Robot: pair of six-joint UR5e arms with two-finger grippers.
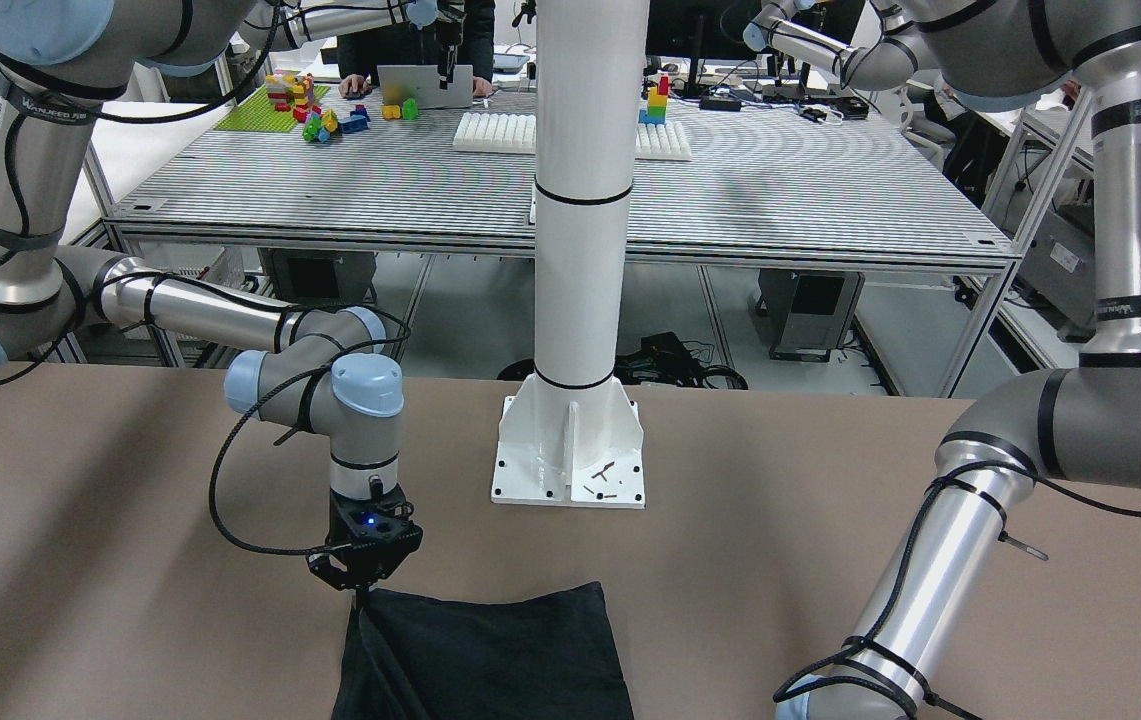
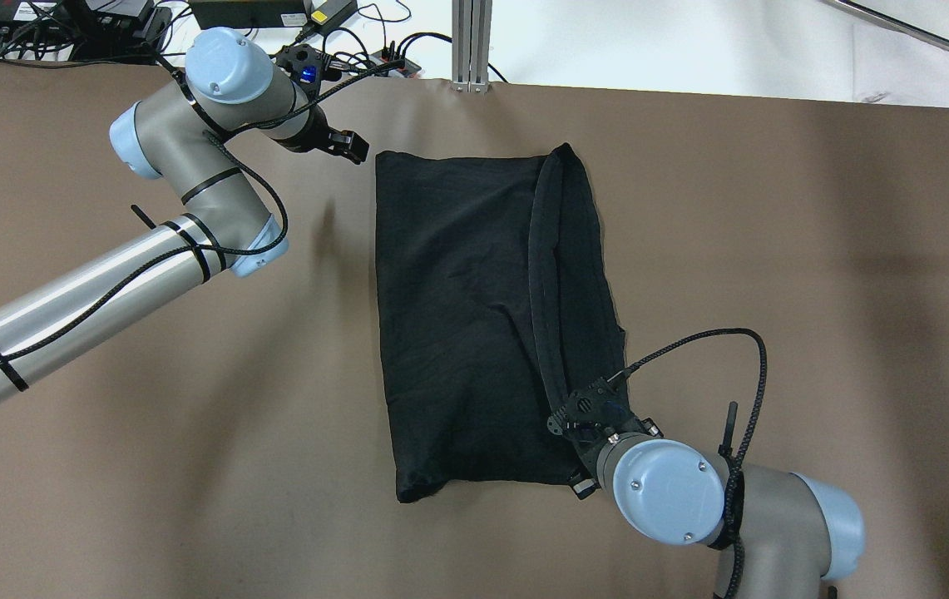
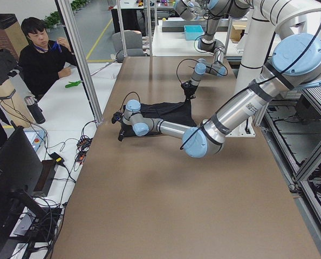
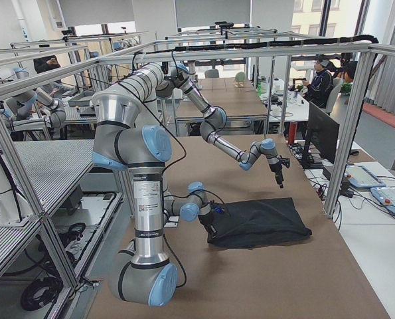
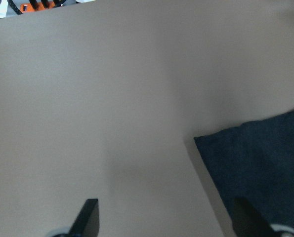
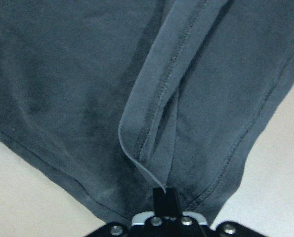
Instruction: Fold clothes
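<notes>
The clothes [image 2: 466, 316] are one black garment lying flat on the brown table, folded into a rough rectangle, with a hemmed strip [image 2: 542, 274] running along its right side. My right gripper [image 2: 584, 413] sits at the near right corner, shut on that hem. The right wrist view shows the hem [image 6: 151, 123] rising into the closed fingertips [image 6: 165, 196]. In the front view the right gripper [image 1: 362, 578] pinches the cloth's corner [image 1: 490, 660]. My left gripper [image 2: 352, 150] hovers open beside the far left corner. Its fingers [image 5: 89, 217] hold nothing, and the cloth corner [image 5: 265, 168] lies to their right.
A white pillar [image 1: 580, 200] on a bolted base plate [image 1: 570, 470] stands at the table's robot side. Cables and power gear [image 2: 274, 17] and an aluminium post [image 2: 472, 42] line the far edge. A seated person [image 3: 41, 54] is beyond that edge.
</notes>
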